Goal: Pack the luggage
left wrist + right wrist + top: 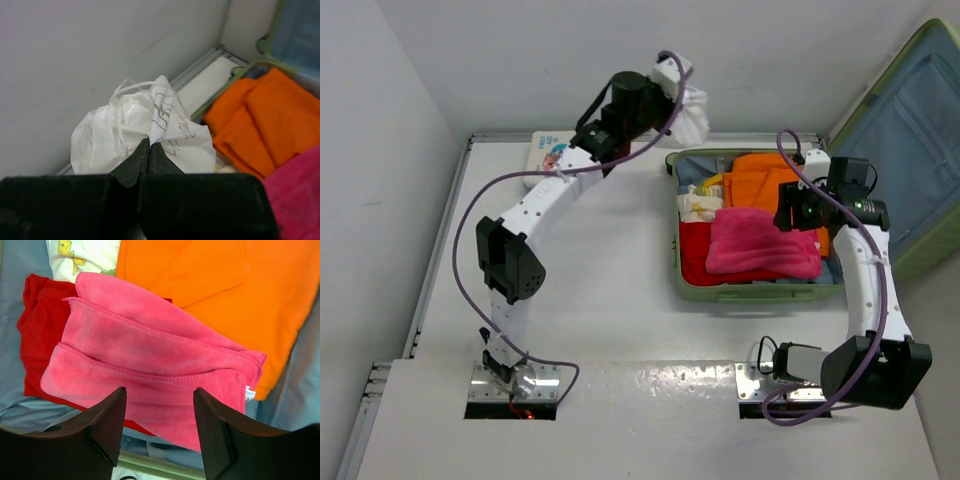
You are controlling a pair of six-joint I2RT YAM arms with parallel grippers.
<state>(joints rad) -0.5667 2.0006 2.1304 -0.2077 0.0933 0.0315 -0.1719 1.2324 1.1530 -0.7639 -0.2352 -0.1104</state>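
The light-green luggage (705, 291) lies open at the right of the table, its lid (910, 130) leaning up at the far right. Inside lie an orange cloth (760, 180), a red cloth (692, 250) and a folded pink towel (760, 245). My left gripper (682, 95) is shut on a white drawstring bag (695, 110) and holds it in the air by the luggage's far left corner; the bag (145, 135) hangs from the fingertips in the left wrist view. My right gripper (159, 392) is open and empty just above the pink towel (150, 370).
A small white-and-blue printed box (548, 152) lies at the table's far left corner. A white item with yellow print (85, 255) lies in the luggage next to the orange cloth (215, 285). Walls close in at the back and left.
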